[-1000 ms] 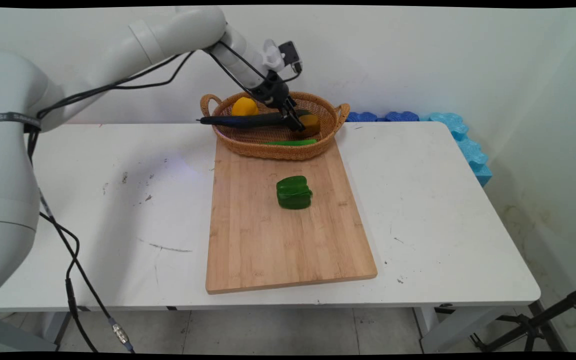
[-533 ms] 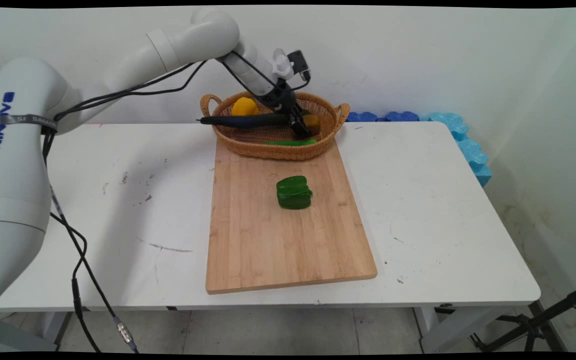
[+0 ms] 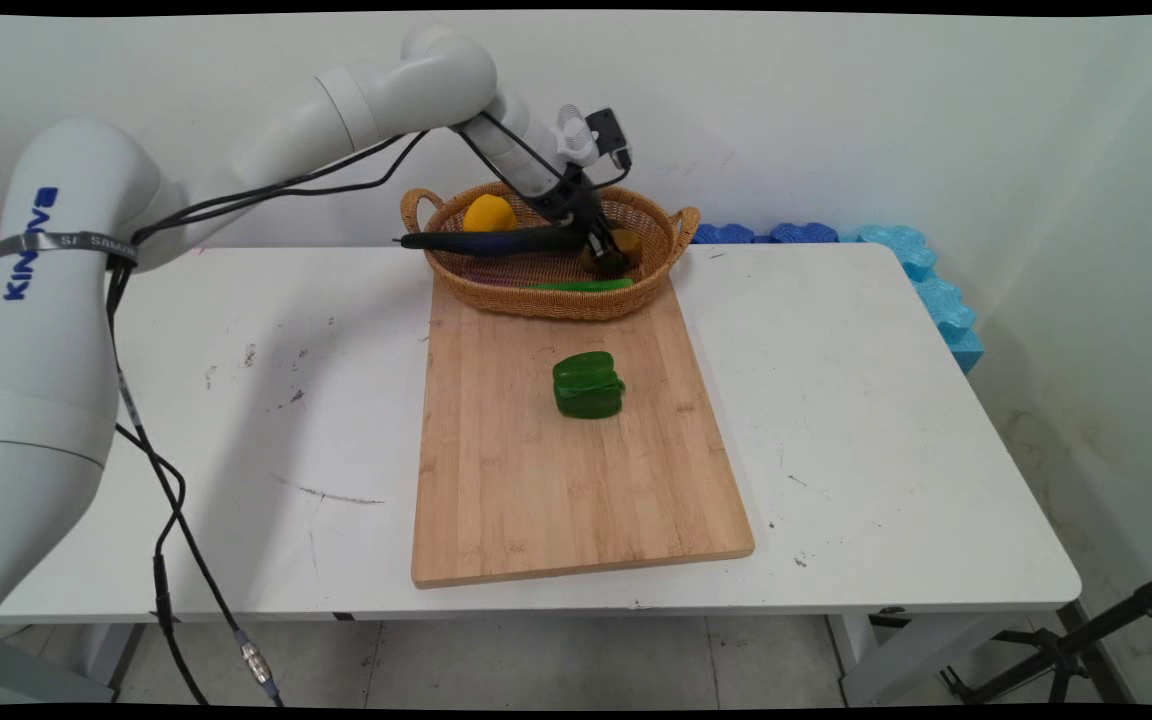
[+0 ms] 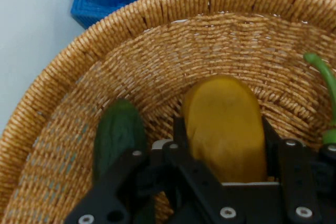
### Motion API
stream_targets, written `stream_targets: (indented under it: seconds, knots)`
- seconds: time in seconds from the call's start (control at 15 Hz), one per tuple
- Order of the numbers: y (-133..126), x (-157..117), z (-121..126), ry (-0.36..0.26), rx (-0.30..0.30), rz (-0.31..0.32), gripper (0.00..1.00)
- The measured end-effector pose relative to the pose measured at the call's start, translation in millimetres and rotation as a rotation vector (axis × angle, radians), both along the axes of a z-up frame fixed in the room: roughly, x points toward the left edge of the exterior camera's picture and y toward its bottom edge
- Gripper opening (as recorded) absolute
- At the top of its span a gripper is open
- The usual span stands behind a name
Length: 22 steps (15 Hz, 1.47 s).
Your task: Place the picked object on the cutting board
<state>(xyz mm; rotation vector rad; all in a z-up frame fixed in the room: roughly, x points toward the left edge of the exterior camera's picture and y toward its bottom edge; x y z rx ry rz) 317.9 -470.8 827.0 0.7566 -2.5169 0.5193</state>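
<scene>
My gripper (image 3: 604, 256) is down inside the wicker basket (image 3: 546, 300) at the table's far side. In the hand view its two fingers (image 4: 179, 132) press against both sides of an ochre-yellow rounded vegetable (image 4: 226, 129), so the gripper (image 4: 223, 145) is shut on it. In the main view that vegetable (image 3: 626, 241) shows just right of the hand. A dark green cucumber (image 4: 118, 135) lies beside it on the basket floor (image 4: 210, 51). The basket also holds a yellow fruit (image 3: 489, 213) and a green pod (image 3: 581, 285).
A bamboo cutting board (image 3: 576, 480) lies in front of the basket, with a green bell pepper (image 3: 588, 385) on it. Blue foam blocks (image 3: 921, 270) line the table's far right edge. Black cables (image 3: 166, 500) hang off the arm on the left.
The hand has shifted a little right and lower into the basket, coming down around the ochre-yellow vegetable. Nothing else on the table has moved.
</scene>
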Motion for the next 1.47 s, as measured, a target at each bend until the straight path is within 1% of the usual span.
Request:
stream_targets:
  seconds: [0.4, 0.73, 1.13, 1.47]
  knots:
    - [1.0, -2.7, 1.3, -0.011, -0.016, 0.001, 0.00]
    - [10.4, -3.6, 19.8, 0.001, -0.045, 0.012, 0.00]
    - [40.3, 0.2, 55.0, 0.040, -0.068, 0.051, 0.00]
    - [76.4, 3.8, 81.1, 0.079, -0.062, 0.072, 0.00]
